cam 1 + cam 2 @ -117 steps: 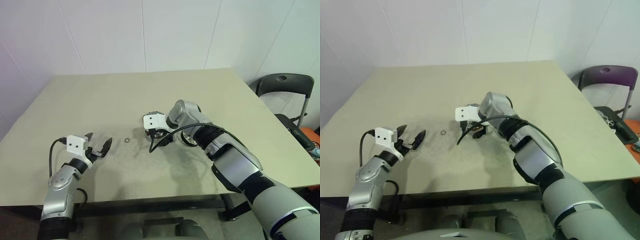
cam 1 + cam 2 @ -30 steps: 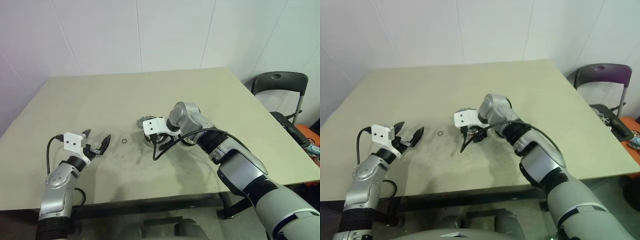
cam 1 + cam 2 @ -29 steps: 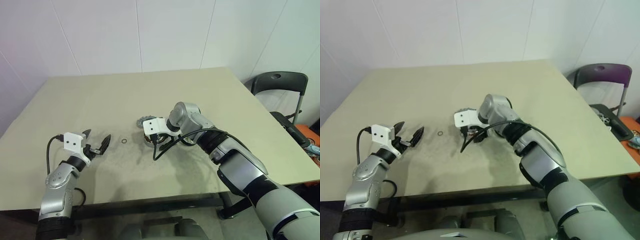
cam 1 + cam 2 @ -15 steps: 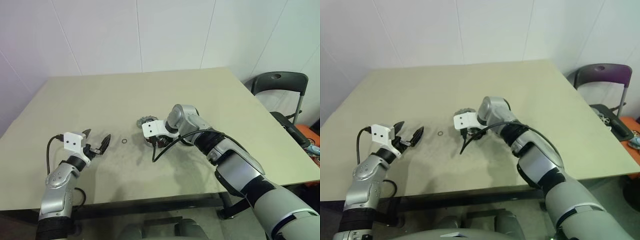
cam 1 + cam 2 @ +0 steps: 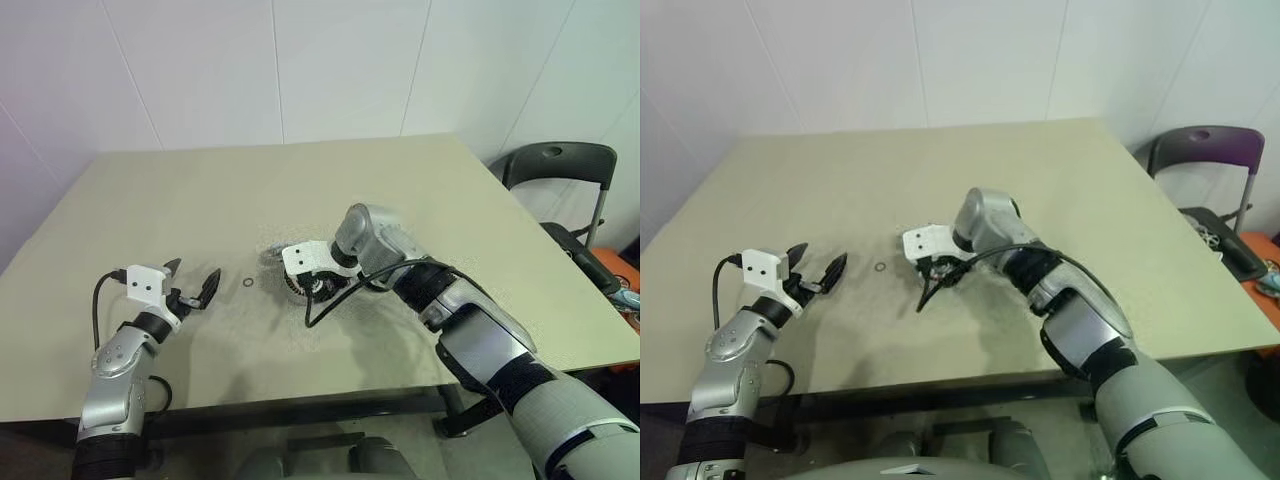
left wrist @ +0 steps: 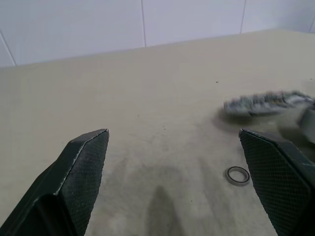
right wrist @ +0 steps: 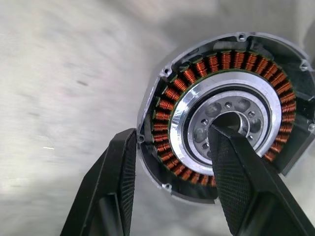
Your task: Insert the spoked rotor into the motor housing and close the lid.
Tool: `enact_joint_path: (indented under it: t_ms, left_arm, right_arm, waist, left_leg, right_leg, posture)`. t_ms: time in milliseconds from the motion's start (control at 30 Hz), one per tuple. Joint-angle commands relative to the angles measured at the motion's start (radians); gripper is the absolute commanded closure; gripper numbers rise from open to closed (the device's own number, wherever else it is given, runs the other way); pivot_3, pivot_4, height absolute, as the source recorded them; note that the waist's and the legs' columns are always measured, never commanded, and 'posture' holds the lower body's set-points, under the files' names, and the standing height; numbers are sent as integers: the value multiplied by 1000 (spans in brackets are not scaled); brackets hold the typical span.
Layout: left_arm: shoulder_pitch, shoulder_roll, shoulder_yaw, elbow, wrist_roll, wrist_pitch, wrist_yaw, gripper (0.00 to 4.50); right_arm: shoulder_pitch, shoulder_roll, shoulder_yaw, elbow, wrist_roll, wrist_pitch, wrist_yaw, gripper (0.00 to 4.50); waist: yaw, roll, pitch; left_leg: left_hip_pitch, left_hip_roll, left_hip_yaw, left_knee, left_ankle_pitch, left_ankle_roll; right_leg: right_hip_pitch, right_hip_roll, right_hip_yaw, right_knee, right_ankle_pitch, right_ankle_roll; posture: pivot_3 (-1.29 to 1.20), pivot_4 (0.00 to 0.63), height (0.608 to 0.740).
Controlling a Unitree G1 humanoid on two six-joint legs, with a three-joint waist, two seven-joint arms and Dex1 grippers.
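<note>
The motor housing, a round metal part with copper windings, fills the right wrist view. My right gripper points steeply down and is shut on it, one finger in the silver centre hole and the other against the outer rim. From the head, this gripper is at the table's middle. The lid, a grey toothed disc, lies just left of and behind it, and looks smeared in the left wrist view. My left gripper hovers open and empty at the near left. The spoked rotor is hidden.
A tiny ring washer lies between the two grippers, close to the left gripper's right finger. A cable hangs from my right wrist over the beige table. A dark chair stands off the table's right side.
My right gripper has closed on the motor housing and drawn it slightly nearer and to the left. The lid has shifted left and toward me. The left arm has not moved.
</note>
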Motion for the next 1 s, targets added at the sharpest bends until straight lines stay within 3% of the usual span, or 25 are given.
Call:
enact_joint_path:
  t_ms: [33, 333, 600, 867, 1000]
  left_arm:
    - [-12, 12, 11, -6, -2, -16, -6, 0]
    - [-22, 11, 11, 9, -1, -21, -11, 0]
    - [-22, 8, 8, 10, 3, -23, -8, 0]
    - [-21, 13, 10, 6, 0, -16, -13, 0]
    - [-24, 27, 21, -1, -8, -8, -19, 0]
  right_arm:
    - [-4, -16, -13, -117, 18, 48, 31, 2619]
    - [37, -36, 21, -210, 17, 137, 72, 2620]
    - [40, -39, 29, -205, 15, 90, 26, 2620]
    - [36, -49, 20, -248, 44, 121, 50, 81]
    - [18, -66, -16, -277, 83, 149, 62, 36]
  waist:
    - [1, 0, 0]
    - [2, 0, 0]
    - [1, 0, 0]
    - [1, 0, 0]
    - [1, 0, 0]
  left_leg:
    - [0, 0, 0, 0, 0, 0]
    - [1, 0, 0, 1, 0, 0]
    - [1, 0, 1, 1, 0, 0]
    - [1, 0, 0, 1, 0, 0]
    - [2, 0, 0, 1, 0, 0]
  right_leg:
    - [0, 0, 0, 0, 0, 0]
    - [1, 0, 0, 0, 0, 0]
    - [1, 0, 0, 1, 0, 0]
    - [1, 0, 0, 1, 0, 0]
    - [2, 0, 0, 1, 0, 0]
  posture:
    - [0, 0, 740]
    - [0, 0, 740]
    - [0, 0, 740]
    - [0, 0, 740]
    - [0, 0, 740]
